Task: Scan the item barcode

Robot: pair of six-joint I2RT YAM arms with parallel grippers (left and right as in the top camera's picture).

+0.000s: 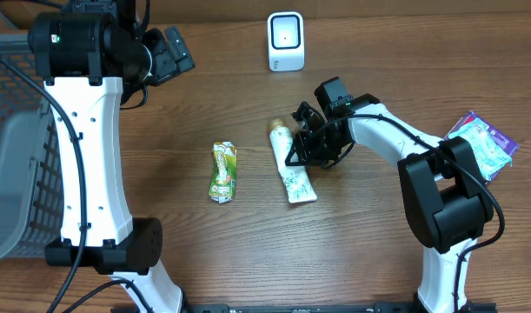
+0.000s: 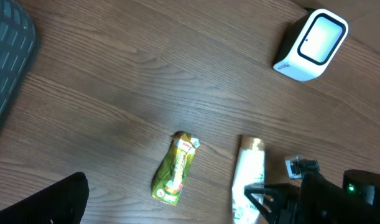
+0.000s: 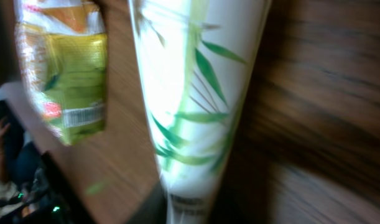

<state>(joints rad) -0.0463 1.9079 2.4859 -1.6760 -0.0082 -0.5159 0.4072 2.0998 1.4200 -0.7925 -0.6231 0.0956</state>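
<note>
Beside the tube, right gripper low

White tube (green leaves); yellow-green pouch

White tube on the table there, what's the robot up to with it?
Two robot arms are meant to scan item barcodes here. The right gripper is down at the white tube, which lies flat on the table beside a green pouch; whether it grips the tube is unclear. The left gripper hangs open and empty near the back. The white scanner stands at the far edge.
</note>
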